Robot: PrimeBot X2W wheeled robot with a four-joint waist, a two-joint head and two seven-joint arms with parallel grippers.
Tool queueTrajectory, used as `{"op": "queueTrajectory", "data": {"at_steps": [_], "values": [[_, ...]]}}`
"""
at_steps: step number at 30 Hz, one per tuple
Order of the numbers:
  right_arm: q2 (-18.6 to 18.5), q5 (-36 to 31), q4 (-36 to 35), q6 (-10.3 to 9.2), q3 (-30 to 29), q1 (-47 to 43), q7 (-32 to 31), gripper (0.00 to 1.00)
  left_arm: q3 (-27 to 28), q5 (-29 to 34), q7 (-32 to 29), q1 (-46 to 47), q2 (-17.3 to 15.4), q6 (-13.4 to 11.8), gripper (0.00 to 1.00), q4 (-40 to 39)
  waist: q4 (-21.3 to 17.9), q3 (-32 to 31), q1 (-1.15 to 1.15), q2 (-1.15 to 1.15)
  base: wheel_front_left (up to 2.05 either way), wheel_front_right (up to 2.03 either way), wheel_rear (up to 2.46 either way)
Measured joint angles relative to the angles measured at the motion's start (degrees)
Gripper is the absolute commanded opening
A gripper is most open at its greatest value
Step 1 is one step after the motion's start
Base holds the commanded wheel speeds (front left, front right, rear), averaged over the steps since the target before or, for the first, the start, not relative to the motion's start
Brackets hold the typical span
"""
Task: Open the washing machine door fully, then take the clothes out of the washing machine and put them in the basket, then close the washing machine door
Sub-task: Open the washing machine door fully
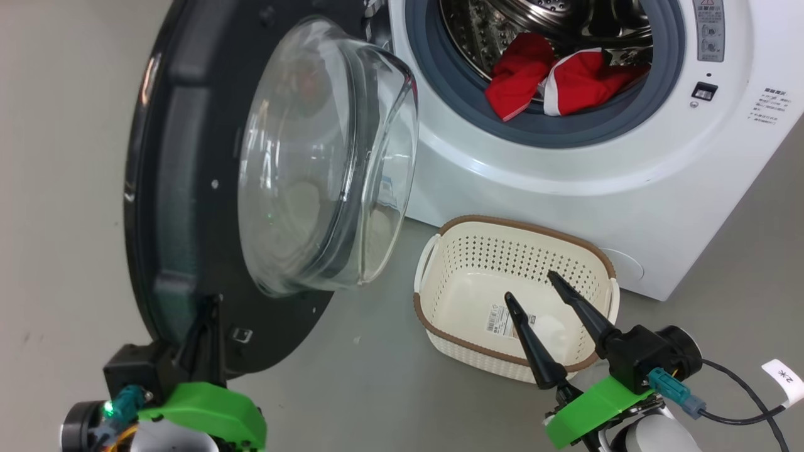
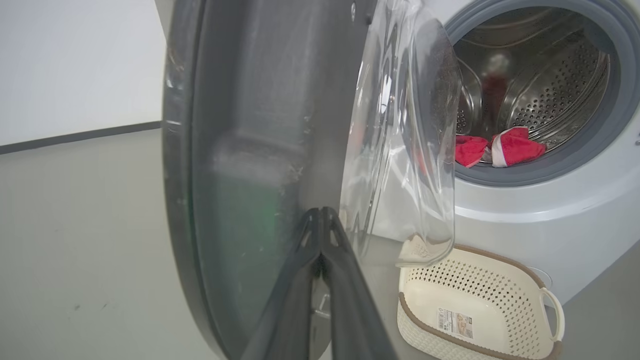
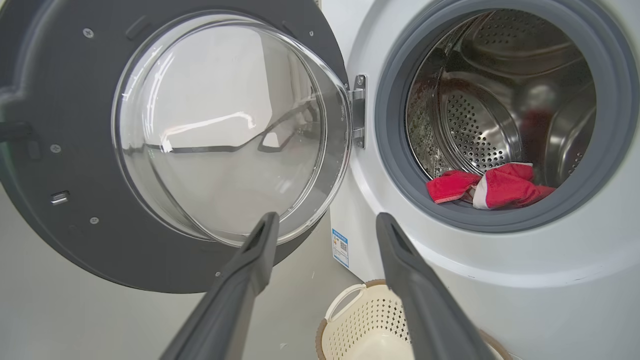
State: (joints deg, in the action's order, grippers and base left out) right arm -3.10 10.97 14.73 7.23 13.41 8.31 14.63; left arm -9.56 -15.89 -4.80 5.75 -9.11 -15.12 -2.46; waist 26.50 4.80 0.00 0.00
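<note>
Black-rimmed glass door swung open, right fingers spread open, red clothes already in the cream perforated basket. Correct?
No. The red fabric clothes lie in the steel drum of the white washing machine, not in the cream perforated plastic basket; the head view shows this. The black-rimmed glass door is swung open and the right fingers are spread, as stated.

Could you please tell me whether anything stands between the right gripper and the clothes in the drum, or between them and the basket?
Nothing visible does. The washing machine door is swung to the left, clear of the line from the open right gripper to the clothes at the drum's mouth. The basket sits below that mouth.
</note>
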Motion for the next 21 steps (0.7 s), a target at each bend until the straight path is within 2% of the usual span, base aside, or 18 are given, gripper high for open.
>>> {"op": "queueTrajectory", "data": {"at_steps": [21], "values": [[-0.01, -1.93, 0.92, 0.0, 0.52, -0.1, 0.0, 1.0, 6.05, -3.96, 8.7, 7.23, -0.76, -0.26, 0.0, 11.71, -0.32, 1.44, 0.0, 0.0, 0.0, 0.0, 0.0]]}}
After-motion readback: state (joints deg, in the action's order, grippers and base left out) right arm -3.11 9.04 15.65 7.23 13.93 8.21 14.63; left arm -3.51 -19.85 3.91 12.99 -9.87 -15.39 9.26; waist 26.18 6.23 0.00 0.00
